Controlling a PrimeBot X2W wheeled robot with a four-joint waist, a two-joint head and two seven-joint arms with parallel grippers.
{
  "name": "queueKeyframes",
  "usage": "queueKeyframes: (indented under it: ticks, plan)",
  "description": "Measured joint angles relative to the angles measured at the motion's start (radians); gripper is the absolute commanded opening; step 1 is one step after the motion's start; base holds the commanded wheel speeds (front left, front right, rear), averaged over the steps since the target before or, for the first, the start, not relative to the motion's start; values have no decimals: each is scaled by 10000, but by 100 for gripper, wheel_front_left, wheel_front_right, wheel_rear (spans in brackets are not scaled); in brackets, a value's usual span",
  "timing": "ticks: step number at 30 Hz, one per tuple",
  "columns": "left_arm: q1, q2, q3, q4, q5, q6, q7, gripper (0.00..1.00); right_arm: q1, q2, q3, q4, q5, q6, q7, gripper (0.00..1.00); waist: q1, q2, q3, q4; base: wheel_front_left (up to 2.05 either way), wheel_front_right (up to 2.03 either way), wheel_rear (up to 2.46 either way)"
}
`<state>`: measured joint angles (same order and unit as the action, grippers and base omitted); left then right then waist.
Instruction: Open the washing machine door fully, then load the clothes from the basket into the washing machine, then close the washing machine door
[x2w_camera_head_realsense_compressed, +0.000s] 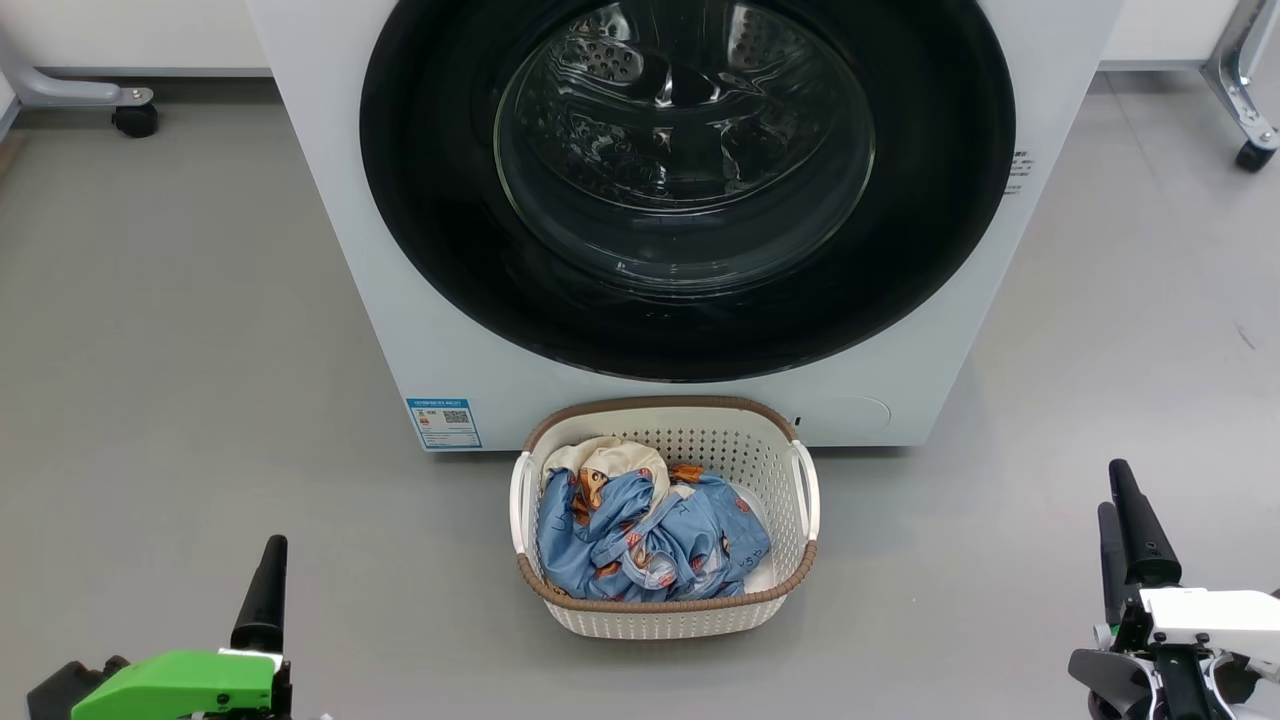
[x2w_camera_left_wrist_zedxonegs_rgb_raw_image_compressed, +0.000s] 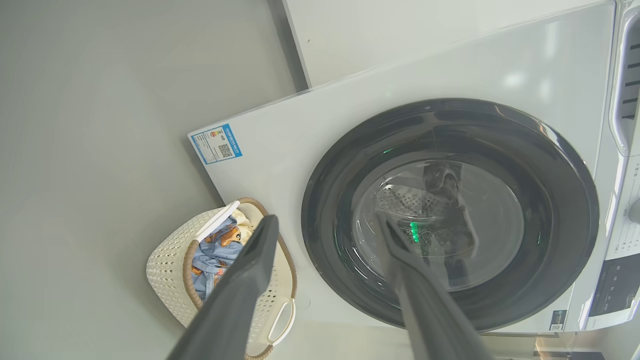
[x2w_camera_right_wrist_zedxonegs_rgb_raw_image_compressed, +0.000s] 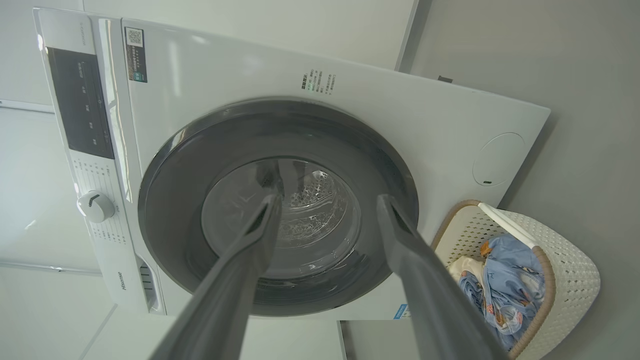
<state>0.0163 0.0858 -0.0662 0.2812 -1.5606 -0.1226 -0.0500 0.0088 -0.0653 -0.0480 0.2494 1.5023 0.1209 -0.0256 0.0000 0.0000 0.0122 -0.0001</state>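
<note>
The basket (x2w_camera_head_realsense_compressed: 690, 612) holds the clothes (x2w_camera_head_realsense_compressed: 640, 540) (blue atop cream).

The scene is lit brightly and evenly from overhead, so only soft, short shadows are cast on the grey floor (x2w_camera_head_realsense_compressed: 150, 350) around the basket (x2w_camera_head_realsense_compressed: 665, 405). White highlights are scattered over the glass of the washing machine door (x2w_camera_head_realsense_compressed: 690, 180). A small green glint is reflected in that glass close beside the left gripper (x2w_camera_left_wrist_zedxonegs_rgb_raw_image_compressed: 326, 220), whose fingers are rendered soft and out of focus, as are those of the right gripper (x2w_camera_right_wrist_zedxonegs_rgb_raw_image_compressed: 328, 198). The straight edges of the washing machine (x2w_camera_right_wrist_zedxonegs_rgb_raw_image_compressed: 440, 115) are bowed by wide-angle distortion, and a glare streak is seen up-left of the right gripper.
</note>
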Motion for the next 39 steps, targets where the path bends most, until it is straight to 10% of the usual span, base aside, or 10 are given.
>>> queueKeyframes:
  ticks: [39]
  plan:
    - [-29,-54,416,-619,7116,-2,-1012,100,-6,-332,798,-1653,-6901,6,-1139,100,0,0,223,49,0,0,0]
